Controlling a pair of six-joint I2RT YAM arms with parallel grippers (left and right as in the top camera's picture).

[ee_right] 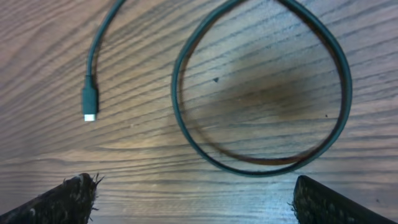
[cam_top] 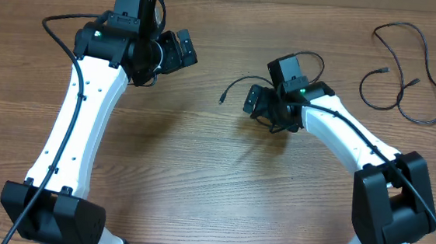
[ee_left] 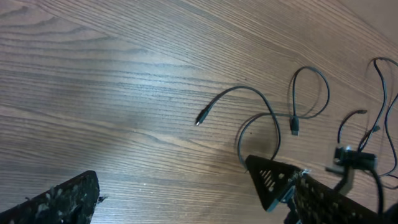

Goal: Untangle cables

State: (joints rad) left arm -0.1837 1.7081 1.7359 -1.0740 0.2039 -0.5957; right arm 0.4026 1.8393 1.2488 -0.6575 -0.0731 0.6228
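Observation:
The shorter cable (cam_top: 240, 82) lies mid-table, one plug (cam_top: 222, 100) pointing left, its loop running under my right gripper (cam_top: 254, 101). In the right wrist view the loop (ee_right: 186, 130) lies on the wood just ahead of the open, empty fingers (ee_right: 193, 199), with the plug (ee_right: 89, 104) to the left. The left wrist view shows this cable (ee_left: 245, 90) and both its plugs. The longer cable (cam_top: 421, 72) lies apart at the far right, also seen in the left wrist view (ee_left: 384, 93). My left gripper (cam_top: 183, 49) is open and empty, raised at the back left, its fingers wide (ee_left: 199, 205).
The wooden table (cam_top: 198, 175) fills all views. Both white arms reach in from the front, with their thick black wires along them. The right arm's gripper body (ee_left: 270, 180) stands in the left wrist view over the short cable's loop.

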